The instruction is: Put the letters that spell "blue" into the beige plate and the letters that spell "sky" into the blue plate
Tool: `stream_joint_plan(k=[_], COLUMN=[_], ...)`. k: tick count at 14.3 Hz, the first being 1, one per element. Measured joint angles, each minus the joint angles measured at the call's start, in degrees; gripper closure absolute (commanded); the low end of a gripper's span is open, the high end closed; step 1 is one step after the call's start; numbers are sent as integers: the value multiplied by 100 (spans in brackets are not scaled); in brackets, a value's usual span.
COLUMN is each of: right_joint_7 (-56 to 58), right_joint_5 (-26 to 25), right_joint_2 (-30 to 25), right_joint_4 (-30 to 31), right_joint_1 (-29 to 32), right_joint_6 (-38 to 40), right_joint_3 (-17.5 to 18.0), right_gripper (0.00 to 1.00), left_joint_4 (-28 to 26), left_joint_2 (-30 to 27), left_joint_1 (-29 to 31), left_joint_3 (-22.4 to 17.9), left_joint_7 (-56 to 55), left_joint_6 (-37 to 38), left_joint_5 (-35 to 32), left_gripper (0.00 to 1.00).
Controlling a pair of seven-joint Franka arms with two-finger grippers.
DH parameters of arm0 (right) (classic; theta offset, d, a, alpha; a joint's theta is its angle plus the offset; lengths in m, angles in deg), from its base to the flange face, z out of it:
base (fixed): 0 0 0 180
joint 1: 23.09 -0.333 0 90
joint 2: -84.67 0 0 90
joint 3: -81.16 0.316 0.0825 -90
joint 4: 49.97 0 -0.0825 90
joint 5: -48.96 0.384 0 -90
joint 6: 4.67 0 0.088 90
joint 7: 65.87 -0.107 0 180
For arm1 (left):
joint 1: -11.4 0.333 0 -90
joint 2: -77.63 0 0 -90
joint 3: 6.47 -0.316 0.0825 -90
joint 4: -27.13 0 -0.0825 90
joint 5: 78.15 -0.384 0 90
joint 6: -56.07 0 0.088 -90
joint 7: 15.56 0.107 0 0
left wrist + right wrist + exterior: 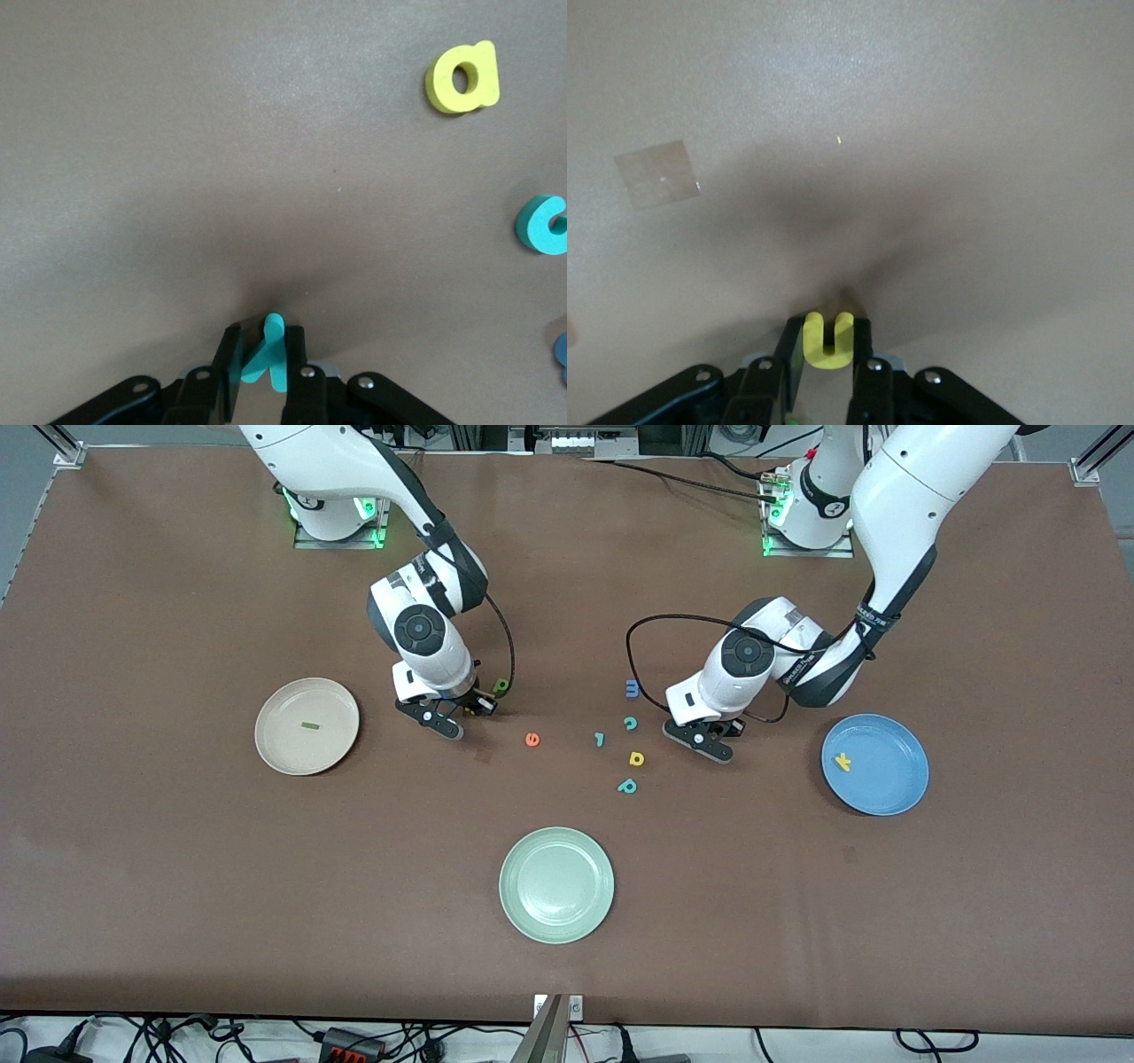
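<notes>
My left gripper (266,341) is down at the table with its fingers shut on the teal y (275,354); in the front view the left gripper (713,737) stands between the loose letters and the blue plate (886,788), which holds the yellow k (842,761). My right gripper (828,341) is shut on the yellow u (828,352), low on the table. The front view puts the right gripper (461,710) beside the green b (501,686), near the beige plate (275,748) holding the dark green l (309,725). The orange e (532,739) lies loose mid-table.
Between the grippers lie a blue m (632,687), a teal c (630,723), a small teal hooked letter (600,739), a yellow loop-and-stem letter (636,758) and a teal loop-and-stem letter (627,786). A pale green plate (556,884) sits nearer the front camera.
</notes>
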Motion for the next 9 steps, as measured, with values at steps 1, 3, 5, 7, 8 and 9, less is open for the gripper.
stream_joint_plan(k=[1,3,5,7,8,9], right_joint_7=[8,124,436,955,1272,1621], right_joint_5=[0,0,0,-1,-2,-9], right_joint_2=[-16,-125,-312,-524,-622,-696], right_joint_4=[-26,-107,-267,-405,-427,-427], right_joint_1=[5,49,265,552,691,829], right_joint_6=[-3,56,447,856,1064,1267], right_joint_3=[-17,-81,-120,-139,-160,-201], right_gripper=[82,82,82,82,82,82], left_joint_4=[27,221,629,1079,1220,1296], left_joint_2=[-23,-221,-543,-747,-787,-789], left_joint_1=[15,61,99,189,330,558], left_joint_3=[0,0,2,1,-4,-13], left_joint_7=[0,2,14,301,595,946], left_joint_6=[59,583,1664,2670,2908,3010], left_joint_5=[-2,-7,-8,-10,-11,-13], left_gripper=[94,94,94,93,93,93])
